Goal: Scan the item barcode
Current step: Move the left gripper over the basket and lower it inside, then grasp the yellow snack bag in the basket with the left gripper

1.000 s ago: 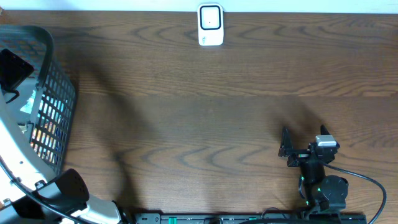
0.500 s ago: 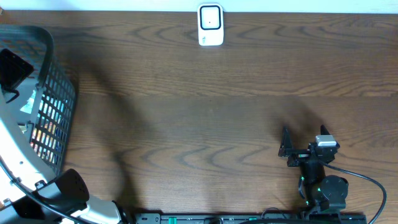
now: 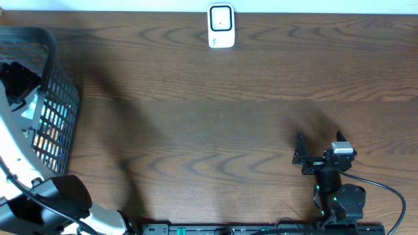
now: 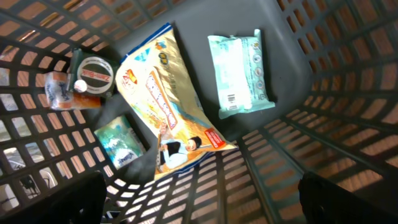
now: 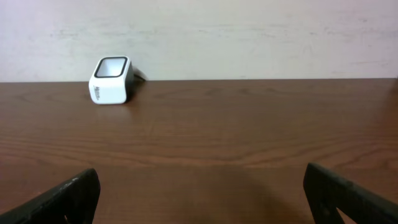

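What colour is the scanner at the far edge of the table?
The scanner is white with a dark-rimmed window; the right wrist view shows it best.

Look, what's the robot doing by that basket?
It is meant to scan an item's barcode. The left gripper hangs open over the basket, looking down at a yellow bag and a wipes pack inside, holding nothing. The right gripper sits open near the front of the table, facing the white scanner at the far edge. Nothing is picked up or scanned yet.
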Motion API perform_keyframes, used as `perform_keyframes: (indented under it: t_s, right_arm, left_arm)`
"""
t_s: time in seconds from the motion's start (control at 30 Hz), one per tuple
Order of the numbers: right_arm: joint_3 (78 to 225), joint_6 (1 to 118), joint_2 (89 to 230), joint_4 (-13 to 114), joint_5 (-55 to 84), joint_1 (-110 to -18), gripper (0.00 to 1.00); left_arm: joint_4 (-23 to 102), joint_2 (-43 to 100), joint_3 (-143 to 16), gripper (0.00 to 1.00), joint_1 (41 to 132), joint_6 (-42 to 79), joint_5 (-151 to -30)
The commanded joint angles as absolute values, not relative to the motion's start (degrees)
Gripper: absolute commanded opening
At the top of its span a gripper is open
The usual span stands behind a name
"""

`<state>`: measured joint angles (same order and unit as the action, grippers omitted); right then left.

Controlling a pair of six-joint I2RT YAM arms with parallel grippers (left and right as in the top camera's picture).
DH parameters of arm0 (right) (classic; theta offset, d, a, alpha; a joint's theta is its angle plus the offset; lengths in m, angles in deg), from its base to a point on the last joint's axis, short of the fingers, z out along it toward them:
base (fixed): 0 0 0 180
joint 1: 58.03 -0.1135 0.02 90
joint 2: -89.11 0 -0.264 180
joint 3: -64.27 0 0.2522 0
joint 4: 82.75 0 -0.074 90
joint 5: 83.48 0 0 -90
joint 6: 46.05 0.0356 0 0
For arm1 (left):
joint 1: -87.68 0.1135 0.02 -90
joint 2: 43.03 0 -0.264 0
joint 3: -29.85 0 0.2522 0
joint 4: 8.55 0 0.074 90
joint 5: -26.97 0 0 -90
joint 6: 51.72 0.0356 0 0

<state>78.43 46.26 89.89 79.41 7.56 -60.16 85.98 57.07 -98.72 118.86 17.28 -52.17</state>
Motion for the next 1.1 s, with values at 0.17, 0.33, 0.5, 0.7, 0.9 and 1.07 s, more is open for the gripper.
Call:
perform_keyframes:
  t_s: [0.17,0.33,0.5,0.7,0.9,1.07]
  right_arm:
    - [78.3,45.6,89.9,79.2,7.3,-60.7,0.99]
    - [78.3,45.6,89.9,79.2,7.3,-60.7,0.99]
    - [78.3,45.6,89.9,79.2,7.3,-60.7,0.99]
    - [78.3,45.6,89.9,79.2,7.3,-60.7,0.99]
    - [78.3,45.6,89.9,79.2,7.3,-60.7,0.99]
    - [78.3,45.6,89.9,79.2,7.3,-60.7,0.99]
  left_arm:
    - [85.9,57.3,-98.6,0.98,119.8,17.2,-51.8]
    - [85.1,57.4,-98.6,0.98,119.8,17.2,-51.8]
    - [84.5,57.8,-98.6,0.98,119.8,17.2,-51.8]
    - [84.4,59.5,-98.6,0.98,119.8,17.2,-51.8]
    - [83.7,60.3,-98.6,0.98,120.2,17.2,-51.8]
    - [83.2,60.3,-98.6,0.98,121.6,17.2,-51.8]
